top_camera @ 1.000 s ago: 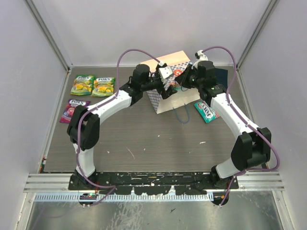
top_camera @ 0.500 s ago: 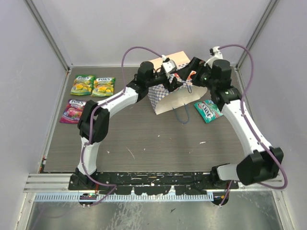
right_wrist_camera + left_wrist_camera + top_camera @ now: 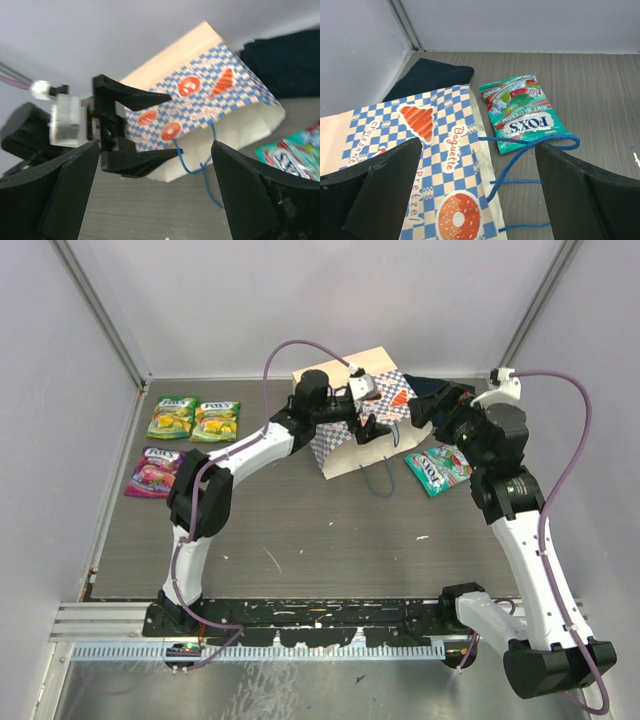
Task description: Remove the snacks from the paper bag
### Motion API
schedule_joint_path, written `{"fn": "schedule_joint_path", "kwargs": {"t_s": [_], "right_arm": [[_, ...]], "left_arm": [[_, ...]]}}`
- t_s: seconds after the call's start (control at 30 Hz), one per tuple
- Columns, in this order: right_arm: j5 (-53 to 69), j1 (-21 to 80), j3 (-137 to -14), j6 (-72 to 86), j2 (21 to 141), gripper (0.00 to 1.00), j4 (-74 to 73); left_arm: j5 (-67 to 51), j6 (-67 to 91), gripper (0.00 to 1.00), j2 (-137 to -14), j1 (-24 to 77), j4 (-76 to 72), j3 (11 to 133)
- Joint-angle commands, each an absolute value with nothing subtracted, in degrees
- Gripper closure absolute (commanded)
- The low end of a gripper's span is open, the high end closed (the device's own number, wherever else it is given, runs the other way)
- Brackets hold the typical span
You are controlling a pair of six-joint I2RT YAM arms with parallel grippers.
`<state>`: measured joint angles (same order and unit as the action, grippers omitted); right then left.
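The paper bag [image 3: 345,405] lies on its side at the back, its white mouth facing front and its blue handles [image 3: 378,480] trailing onto the table. My left gripper [image 3: 371,420] hovers open over the bag's mouth edge. In the left wrist view the checkered bag [image 3: 437,165] fills the gap's left side, and a handle loop [image 3: 540,145] runs by the right fingertip. My right gripper [image 3: 427,410] is open and empty, to the right of the bag [image 3: 200,97]. A teal-white snack [image 3: 435,468] lies on the table below it. Two green-yellow snacks [image 3: 194,419] and a purple one [image 3: 154,470] lie at the left.
A dark navy folded cloth [image 3: 432,388] sits behind the bag at the back right, near the wall. Grey walls and metal rails [image 3: 100,500] close in the table on three sides. The teal snack [image 3: 522,112] lies just past the bag's mouth.
My right gripper has opened and pulled back to the right, away from the bag. My left gripper has reached further right over the bag's mouth.
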<state>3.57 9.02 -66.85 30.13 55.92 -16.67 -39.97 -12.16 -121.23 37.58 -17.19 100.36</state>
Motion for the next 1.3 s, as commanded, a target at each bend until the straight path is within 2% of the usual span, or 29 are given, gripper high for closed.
{"fn": "schedule_joint_path", "kwargs": {"t_s": [0.0, 0.1, 0.13, 0.17, 0.23, 0.27, 0.3, 0.33, 0.37, 0.53, 0.7, 0.87, 1.07, 1.27], "right_arm": [[-1.48, 7.26, -61.42, 31.42, 53.33, 0.00, -18.76], [0.15, 5.07, -58.16, 32.94, 52.19, 0.00, -18.85], [1.00, 4.41, -57.39, 33.42, 51.94, 0.00, -18.79], [1.64, 3.85, -56.65, 33.82, 51.73, 0.00, -18.73], [2.22, 3.24, -55.14, 34.24, 51.28, 0.00, -18.55], [2.02, 3.09, -54.33, 34.51, 50.83, 0.00, -18.41], [1.53, 3.08, -53.31, 34.87, 50.39, 0.00, -18.30], [0.82, 3.08, -52.03, 35.42, 49.87, 0.00, -18.12], [0.29, 3.08, -50.39, 36.16, 49.29, 0.00, -17.91], [4.41, 3.08, -34.74, 47.01, 47.28, 0.02, -6.50], [9.10, 3.99, -22.75, 62.82, 55.99, 0.10, 16.66], [5.54, 7.39, -26.15, 65.64, 70.58, 0.14, 32.28], [4.12, 7.82, -31.63, 75.33, 89.22, 0.25, 49.33], [-0.52, 8.56, -40.94, 79.81, 104.87, 0.31, 54.60]], "left_arm": [[-41.20, -17.63, 0.02, -119.49, 39.88, -14.17, 101.76], [-38.67, -22.55, 0.01, -120.04, 41.63, -9.18, 103.10], [-37.90, -23.87, 0.04, -120.14, 42.09, -7.94, 103.45], [-36.93, -24.99, 0.14, -120.35, 42.49, -6.77, 103.99], [-34.71, -25.19, 0.41, -120.80, 42.79, -5.45, 105.19], [-33.19, -24.63, 0.49, -121.07, 42.80, -5.08, 105.98], [-31.68, -24.03, 0.73, -121.50, 42.87, -4.17, 107.06], [-29.66, -23.16, 0.89, -121.79, 42.83, -3.39, 108.26], [-27.91, -22.17, 0.98, -121.96, 42.82, -2.62, 109.49], [-22.12, -17.47, 1.00, -122.09, 42.86, 0.67, 114.96], [-13.27, -11.32, 1.00, -121.35, 42.83, 4.41, 119.42], [-8.22, -5.18, 1.00, -119.60, 42.86, 1.78, 117.67], [-7.42, -1.69, 1.00, -120.77, 42.84, 2.44, 118.97], [-7.44, -0.66, 1.00, -120.51, 42.88, 2.11, 118.49]]}}
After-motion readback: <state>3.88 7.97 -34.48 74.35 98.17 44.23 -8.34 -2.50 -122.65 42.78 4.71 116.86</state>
